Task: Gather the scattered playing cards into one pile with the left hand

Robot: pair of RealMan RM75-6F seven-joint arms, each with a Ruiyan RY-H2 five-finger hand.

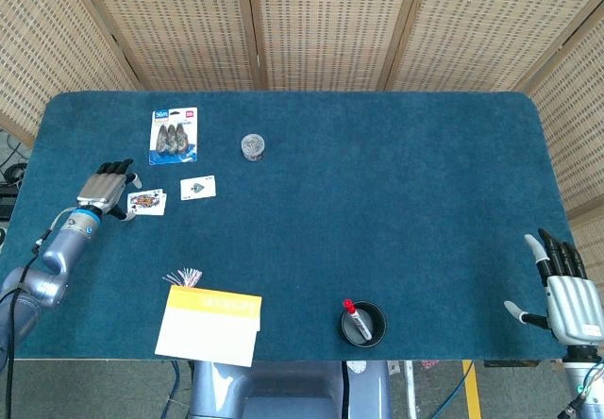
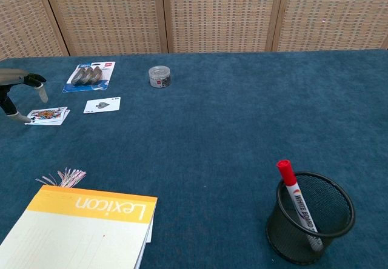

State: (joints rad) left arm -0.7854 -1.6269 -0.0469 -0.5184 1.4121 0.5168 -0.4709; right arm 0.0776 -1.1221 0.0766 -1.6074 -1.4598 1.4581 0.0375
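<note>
Two playing cards lie overlapped as a small pile (image 1: 146,202) (image 2: 47,116) near the table's left edge, a face card on top. A single ace of spades (image 1: 197,188) (image 2: 102,105) lies face up just to the right of the pile, apart from it. My left hand (image 1: 102,191) (image 2: 18,90) hovers just left of the pile with its fingers apart and nothing in them; its thumb tip is close to the pile's left edge. My right hand (image 1: 566,292) rests open off the table's front right corner, far from the cards.
A blister pack (image 1: 175,136) lies behind the cards and a small round tin (image 1: 252,146) to its right. A yellow Lexicon notepad (image 1: 209,325) and a tassel (image 1: 184,277) sit at the front left. A black mesh cup (image 1: 362,324) holds a red marker.
</note>
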